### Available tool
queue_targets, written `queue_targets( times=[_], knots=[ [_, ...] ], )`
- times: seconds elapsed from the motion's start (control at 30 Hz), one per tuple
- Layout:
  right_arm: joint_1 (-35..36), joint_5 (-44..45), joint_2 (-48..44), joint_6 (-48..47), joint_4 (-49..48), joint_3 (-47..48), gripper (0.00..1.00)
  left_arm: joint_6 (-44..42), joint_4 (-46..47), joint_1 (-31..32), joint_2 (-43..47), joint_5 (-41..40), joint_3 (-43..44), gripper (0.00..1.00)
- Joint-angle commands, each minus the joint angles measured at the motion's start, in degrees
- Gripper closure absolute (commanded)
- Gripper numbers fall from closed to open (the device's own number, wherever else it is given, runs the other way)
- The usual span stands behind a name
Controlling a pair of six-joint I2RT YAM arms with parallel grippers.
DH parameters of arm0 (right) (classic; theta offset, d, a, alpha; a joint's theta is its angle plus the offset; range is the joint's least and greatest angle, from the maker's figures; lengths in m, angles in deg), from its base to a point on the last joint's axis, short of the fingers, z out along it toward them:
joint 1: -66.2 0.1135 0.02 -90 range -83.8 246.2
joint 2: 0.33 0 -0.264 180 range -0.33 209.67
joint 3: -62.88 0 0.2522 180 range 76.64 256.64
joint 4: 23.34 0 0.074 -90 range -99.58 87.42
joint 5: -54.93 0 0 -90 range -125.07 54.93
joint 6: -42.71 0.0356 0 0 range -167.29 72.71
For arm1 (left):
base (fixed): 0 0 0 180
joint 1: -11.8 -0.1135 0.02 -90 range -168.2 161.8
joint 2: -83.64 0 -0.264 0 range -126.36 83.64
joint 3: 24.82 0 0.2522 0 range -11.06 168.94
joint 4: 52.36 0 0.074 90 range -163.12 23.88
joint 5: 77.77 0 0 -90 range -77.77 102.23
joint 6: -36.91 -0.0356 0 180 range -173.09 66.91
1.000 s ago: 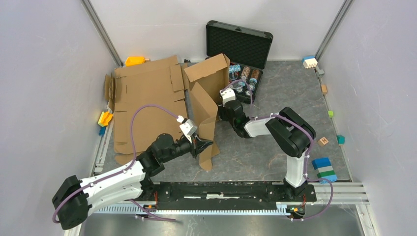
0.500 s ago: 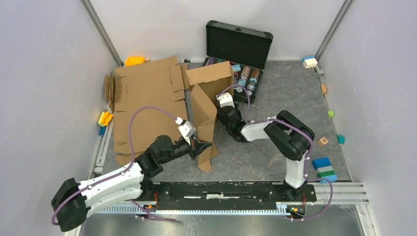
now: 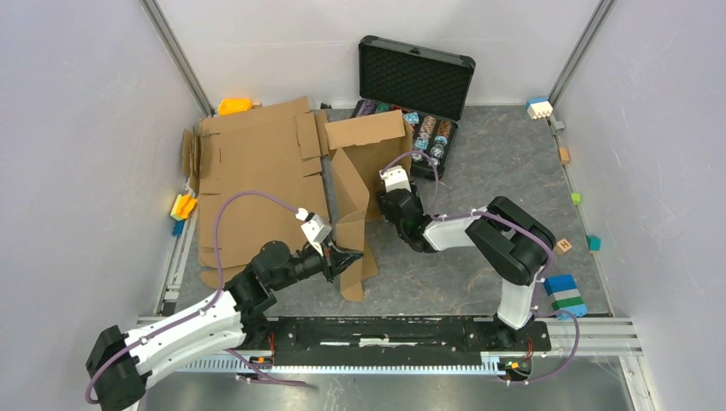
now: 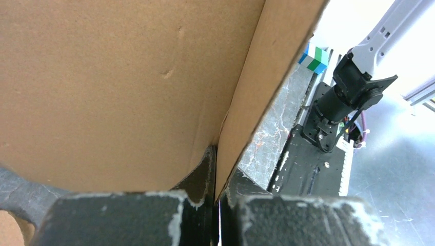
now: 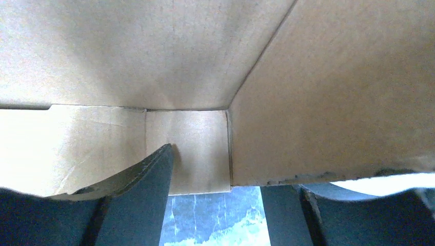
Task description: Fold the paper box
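A brown paper box stands partly raised just left of the open black case. Its long flap trails away from the case, toward the arm bases. The left gripper is pinched tight on that flap's edge. The right gripper, on the case side of the box, has its jaws spread wide against the cardboard, clamping nothing.

Walls: plain pale grey, on the left, far and right sides.
Corner posts: two, bare metal, at the far corners.
Desk: dark grey, marbled top.
Rail: metal, along the near edge.
Light: bright, even.
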Motion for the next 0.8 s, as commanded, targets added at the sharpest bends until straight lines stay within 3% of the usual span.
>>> queue_targets(
  times=[0.0, 0.17, 0.23, 0.4, 0.57, 0.77],
  knots=[
    [0.0, -7.5, -1.0, 1.8, 11.1, -5.6, 0.35, 6.9, -8.0, 0.2, 3.0, -1.5, -1.1, 0.95],
    [0.0, -9.8, -3.7, 1.3, 6.7, -7.3, 0.37, 7.7, -13.2, 0.2, 6.4, -3.4, -1.2, 0.90],
    [-0.6, -11.8, -3.0, 0.2, 6.6, -5.9, 0.36, 8.5, -14.6, 0.2, 7.9, -5.3, -1.1, 0.84],
    [-1.6, -14.1, -2.1, -0.4, 4.5, -6.3, 0.39, 11.7, -20.9, 0.1, 12.8, -10.1, 0.3, 0.46],
    [-1.6, -12.1, -2.1, 0.2, 5.1, -7.3, 0.39, 15.2, -28.1, 0.1, 17.9, -13.8, 4.9, 0.19],
    [-1.6, -11.1, -2.7, 0.8, 4.9, -7.8, 0.40, 16.3, -38.7, 0.1, 20.2, -20.0, 13.8, 0.03]
  ],
)
